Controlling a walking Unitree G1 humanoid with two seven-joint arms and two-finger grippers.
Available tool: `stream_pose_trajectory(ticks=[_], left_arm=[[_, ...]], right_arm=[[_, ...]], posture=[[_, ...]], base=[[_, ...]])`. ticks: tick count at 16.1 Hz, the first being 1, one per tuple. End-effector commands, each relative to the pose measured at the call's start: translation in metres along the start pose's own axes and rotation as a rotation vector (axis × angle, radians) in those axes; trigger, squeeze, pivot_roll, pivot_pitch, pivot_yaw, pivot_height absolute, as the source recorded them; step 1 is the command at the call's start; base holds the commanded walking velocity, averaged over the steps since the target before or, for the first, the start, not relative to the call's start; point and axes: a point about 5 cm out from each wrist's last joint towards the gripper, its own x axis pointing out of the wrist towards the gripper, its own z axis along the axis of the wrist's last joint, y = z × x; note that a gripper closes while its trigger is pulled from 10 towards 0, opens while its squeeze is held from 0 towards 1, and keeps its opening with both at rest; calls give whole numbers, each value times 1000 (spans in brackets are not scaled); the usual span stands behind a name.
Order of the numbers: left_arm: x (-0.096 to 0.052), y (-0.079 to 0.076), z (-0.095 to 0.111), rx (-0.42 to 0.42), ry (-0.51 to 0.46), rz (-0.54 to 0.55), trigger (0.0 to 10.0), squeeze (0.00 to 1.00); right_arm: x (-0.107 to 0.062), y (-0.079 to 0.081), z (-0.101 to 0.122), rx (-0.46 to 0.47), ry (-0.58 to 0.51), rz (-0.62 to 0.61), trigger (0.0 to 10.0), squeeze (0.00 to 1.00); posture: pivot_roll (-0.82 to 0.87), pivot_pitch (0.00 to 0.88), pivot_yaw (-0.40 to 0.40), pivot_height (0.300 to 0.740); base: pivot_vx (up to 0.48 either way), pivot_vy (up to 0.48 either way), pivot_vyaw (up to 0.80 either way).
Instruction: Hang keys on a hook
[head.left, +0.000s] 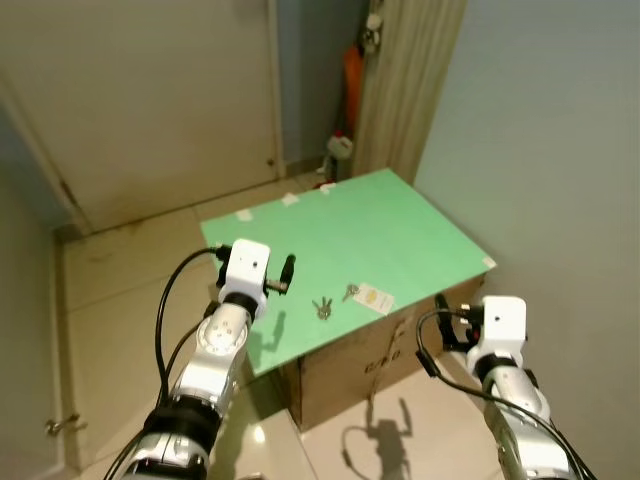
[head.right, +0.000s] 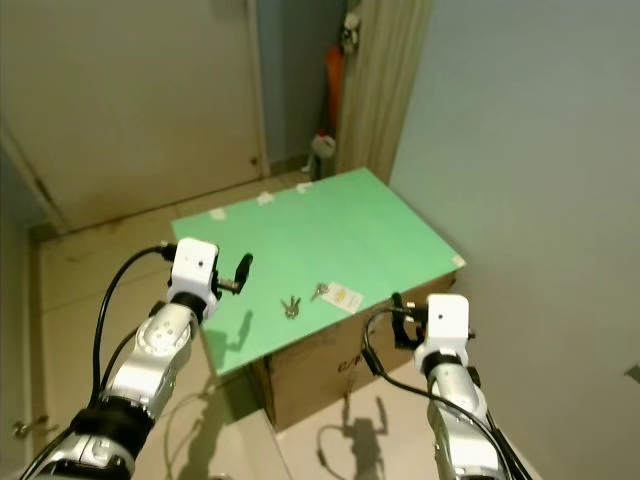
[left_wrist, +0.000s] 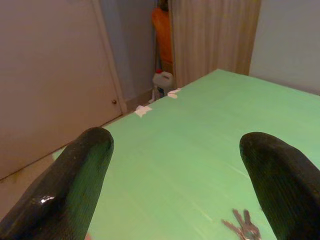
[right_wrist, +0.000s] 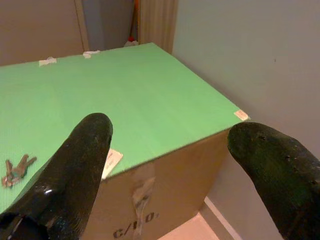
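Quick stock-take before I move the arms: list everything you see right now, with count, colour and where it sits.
Green board: one, light green, lying flat on top of the cardboard box.
Brown cardboard box: one, brown with dark lettering, standing on the floor under the board.
Silver keys: one small bunch, metallic, on the board near its front edge.
Pale tag: one, whitish, flat on the board beside the keys, with a further key at its end.
White tape pieces: a few, at the board's far edge.
White bottle with red cap: one, on the floor by the beige curtain.
Door: one, beige, shut, far left.
Left gripper: black fingers open, above the board's left part.
Right gripper: black fingers open, beside the box's right front corner.
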Motion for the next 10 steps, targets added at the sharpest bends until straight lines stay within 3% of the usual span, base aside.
stream_pose_trajectory(ticks=[1, 7, 10], left_arm=[[4, -2, 4, 15, -4, -6, 10000, 0], [13, -10, 5, 33, 37, -49, 10000, 0], [17, -11, 5, 27, 50, -47, 10000, 0]], right_arm=[[2, 1, 1, -2, -6, 5, 10000, 0], [-1, 3, -4, -7, 10, 16, 10000, 0], [-4, 3, -8, -8, 22, 22, 10000, 0]], posture=[[-121, 0, 8, 740], [-129, 0, 18, 740], [-141, 0, 15, 740]], base=[[480, 0, 0], [480, 0, 0], [0, 0, 0]])
